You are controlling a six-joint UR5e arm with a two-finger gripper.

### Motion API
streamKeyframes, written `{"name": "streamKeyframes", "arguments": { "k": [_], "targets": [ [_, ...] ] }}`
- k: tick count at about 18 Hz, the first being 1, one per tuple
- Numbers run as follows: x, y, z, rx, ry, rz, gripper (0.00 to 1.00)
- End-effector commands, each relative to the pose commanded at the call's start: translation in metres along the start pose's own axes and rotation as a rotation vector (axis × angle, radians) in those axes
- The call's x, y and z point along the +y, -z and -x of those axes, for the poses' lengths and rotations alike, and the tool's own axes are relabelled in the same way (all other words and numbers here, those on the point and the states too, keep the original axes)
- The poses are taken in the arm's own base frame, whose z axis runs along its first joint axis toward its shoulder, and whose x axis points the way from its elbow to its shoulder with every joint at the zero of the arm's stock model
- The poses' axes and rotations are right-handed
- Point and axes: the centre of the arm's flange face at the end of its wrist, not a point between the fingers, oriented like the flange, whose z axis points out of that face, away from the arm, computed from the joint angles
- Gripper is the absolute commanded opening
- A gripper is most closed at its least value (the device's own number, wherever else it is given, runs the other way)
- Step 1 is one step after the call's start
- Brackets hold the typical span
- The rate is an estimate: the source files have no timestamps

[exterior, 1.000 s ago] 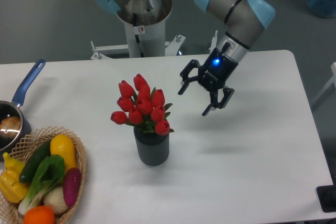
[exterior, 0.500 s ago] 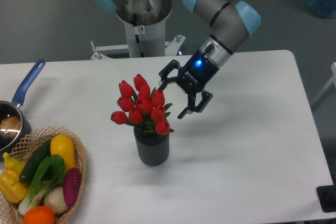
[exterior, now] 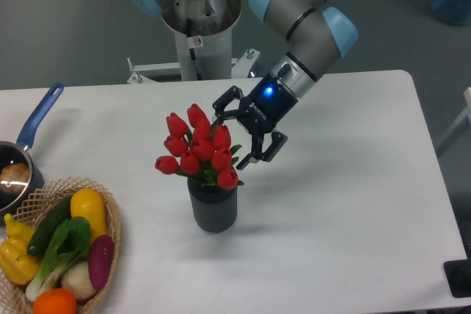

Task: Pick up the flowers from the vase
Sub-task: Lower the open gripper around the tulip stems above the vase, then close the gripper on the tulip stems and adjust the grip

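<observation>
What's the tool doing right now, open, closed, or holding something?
Tool: open, fingers spread, holding nothing. It sits just right of the flowers, which are in the vase.

bare table (exterior: 346, 204) right of vase (exterior: 213, 209), basket (exterior: 110, 218) and saucepan (exterior: 22, 145) crowding far left

Vase (exterior: 213, 209) near table (exterior: 353, 218) centre, upright. Flowers (exterior: 199, 149) in vase, heads above its mouth. My gripper (exterior: 234, 137) just right of flowers, at head height, jaws apart: one finger at bunch's far-right edge, other at its near-right edge. My arm runs up and right toward far side. Basket (exterior: 110, 211) at near-left corner, left of vase, vegetables (exterior: 66, 244) in it. Saucepan (exterior: 22, 154) at left edge, beyond basket, handle pointing far.
</observation>
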Motion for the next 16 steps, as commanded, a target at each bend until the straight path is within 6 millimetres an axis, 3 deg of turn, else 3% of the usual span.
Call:
{"name": "streamKeyframes", "arguments": {
  "k": [5,16],
  "targets": [
    [-0.003,-0.003,0.000,0.006,-0.005,-0.003,1.00],
    [-0.013,-0.030,0.004,0.035,-0.052,-0.020,1.00]
  ]
}}
